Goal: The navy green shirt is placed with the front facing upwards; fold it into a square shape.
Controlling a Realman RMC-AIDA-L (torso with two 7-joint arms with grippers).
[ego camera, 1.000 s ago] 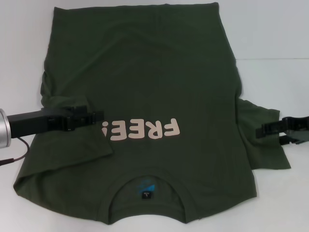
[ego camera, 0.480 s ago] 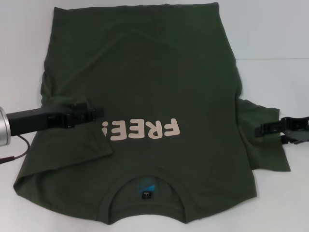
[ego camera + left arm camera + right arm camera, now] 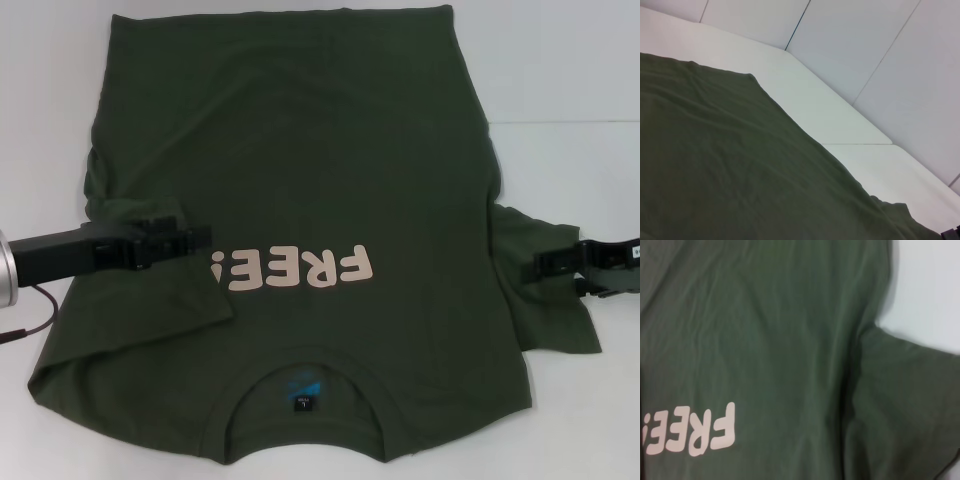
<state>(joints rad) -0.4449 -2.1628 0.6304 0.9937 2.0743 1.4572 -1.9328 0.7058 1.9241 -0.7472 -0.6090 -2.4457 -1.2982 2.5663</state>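
- Your left gripper [image 3: 195, 238] hovers over the left sleeve, already folded inward onto the chest; whether its jaws are open you cannot tell.
- The navy green shirt [image 3: 300, 180] lies face up on the white table [image 3: 560, 80], collar nearest you.
- Your right gripper [image 3: 545, 263] sits over the still-spread right sleeve, apparently gripping nothing; bare table lies beyond.

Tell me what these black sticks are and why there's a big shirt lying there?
Those black sticks are a robot's two arms, ending in grippers. One picture looks down from its head; the other two come from cameras on its wrists. The navy green shirt lies front up on the white table, with pink FREE! lettering. Its left sleeve is already folded in. The left gripper is over that sleeve; the right gripper is over the other, spread-out sleeve. Neither one is clearly holding anything. The robot should fold the shirt square.
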